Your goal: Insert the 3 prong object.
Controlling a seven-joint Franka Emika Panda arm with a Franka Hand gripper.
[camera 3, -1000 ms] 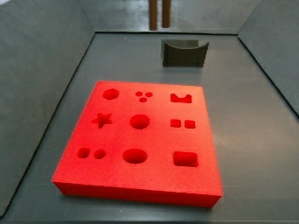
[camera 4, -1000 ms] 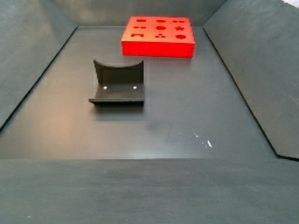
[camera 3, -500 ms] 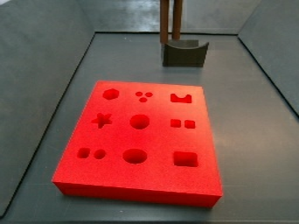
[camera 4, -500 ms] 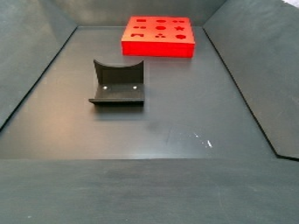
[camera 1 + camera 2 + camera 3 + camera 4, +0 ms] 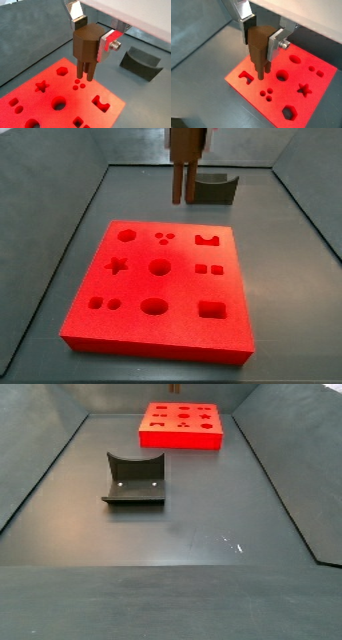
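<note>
- The 3 prong object point(image 5: 89, 47) is being gripped between the fingers point(image 5: 78, 16) of the gripper point(image 5: 95, 31), prongs hanging straight below the jaws.
- The red board point(image 5: 63, 102) is being overflown; its three-dot socket point(image 5: 79, 85) is lying just below the prong tips.
- Risk judged: prongs being rotated against the dot pattern, jamming on foam.
- The fixture point(image 5: 141, 62) is sitting farther off, beyond the gripper.

The dark floor point(image 5: 201, 514) carries the red board point(image 5: 183, 427) and fixture point(image 5: 134, 479), gripper point(image 5: 90, 37) apparently above.
</note>
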